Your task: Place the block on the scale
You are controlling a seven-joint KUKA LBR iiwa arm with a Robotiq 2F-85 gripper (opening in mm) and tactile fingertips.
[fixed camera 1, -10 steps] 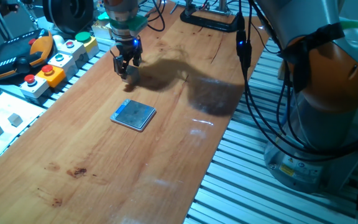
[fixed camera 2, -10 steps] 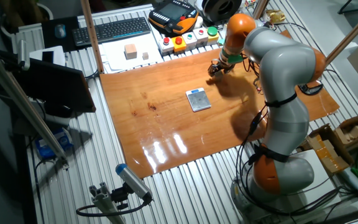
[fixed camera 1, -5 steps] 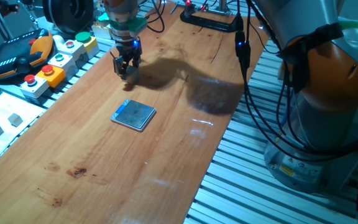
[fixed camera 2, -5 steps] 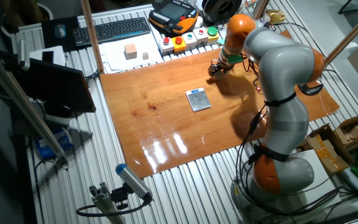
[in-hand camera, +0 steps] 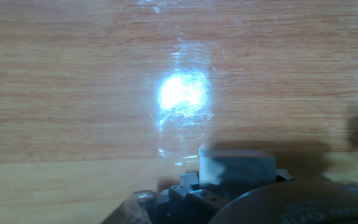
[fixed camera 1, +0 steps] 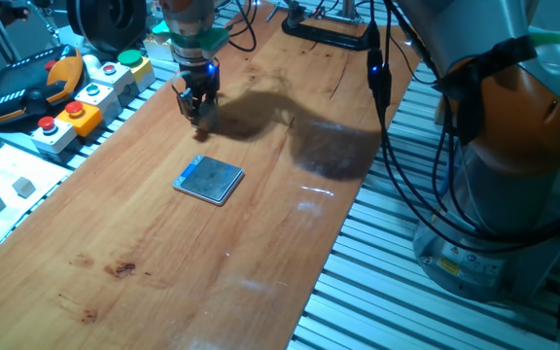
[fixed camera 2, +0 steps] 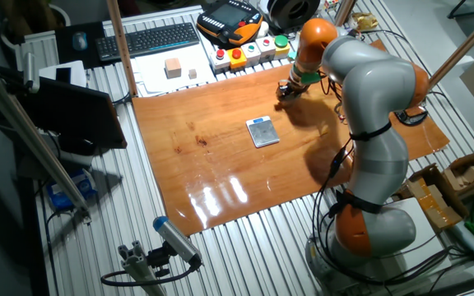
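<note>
Coloured push-button boxes (fixed camera 1: 90,92) line the wooden table (fixed camera 1: 163,253) edge left of the gripper (fixed camera 1: 198,107), whose jaws are closing on the small pale wooden block (in-hand camera: 236,167) on the board; the grey-blue square scale (fixed camera 1: 209,180) lies unobstructed nearby.

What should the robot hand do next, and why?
Probably finish closing the fingers on the block. The gripper is down at the wooden table, and the hand view shows the small block between its fingers, not yet gripped. The scale lies apart, its top bare, so the block likely has to be gripped before going over there.
</note>
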